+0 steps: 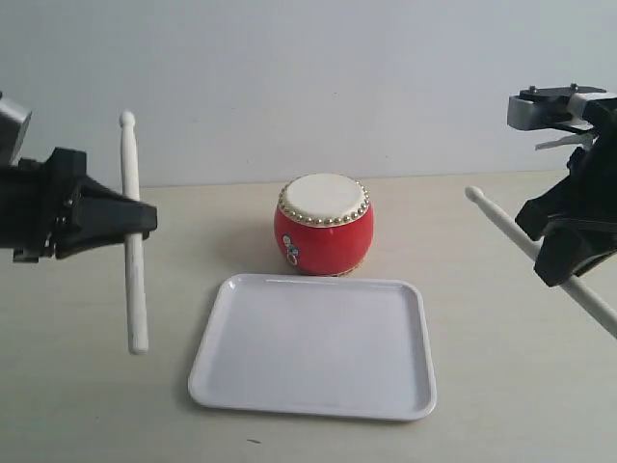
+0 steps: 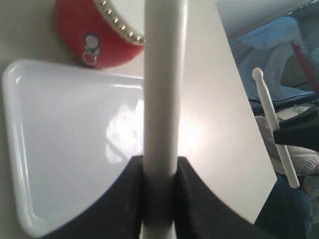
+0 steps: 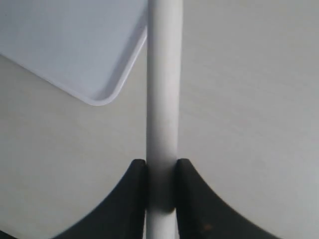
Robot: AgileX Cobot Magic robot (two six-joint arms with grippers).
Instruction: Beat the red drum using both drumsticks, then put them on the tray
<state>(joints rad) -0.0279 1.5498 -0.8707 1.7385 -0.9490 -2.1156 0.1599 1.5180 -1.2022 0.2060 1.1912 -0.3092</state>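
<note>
The red drum [image 1: 323, 227] with its cream skin stands mid-table, just behind the white tray [image 1: 313, 400]. My left gripper [image 1: 140, 220] is shut on a pale drumstick [image 1: 132, 178] held nearly upright in the air, left of the drum, tip up. My right gripper [image 1: 551, 253] is shut on the other drumstick [image 1: 501, 225], which slants up-left with its tip toward the drum but well short of it. In the left wrist view the stick [image 2: 163, 89] crosses the tray [image 2: 65, 149] and drum [image 2: 99, 30]. The right wrist view shows its stick [image 3: 163, 89] beside a tray corner [image 3: 97, 99].
Pale wooden tabletop [image 1: 501, 386] extends around the tray and drum; a plain white wall [image 1: 308, 77] rises behind. The table's edge and cluttered cloth-covered items [image 2: 284, 59] show in the left wrist view.
</note>
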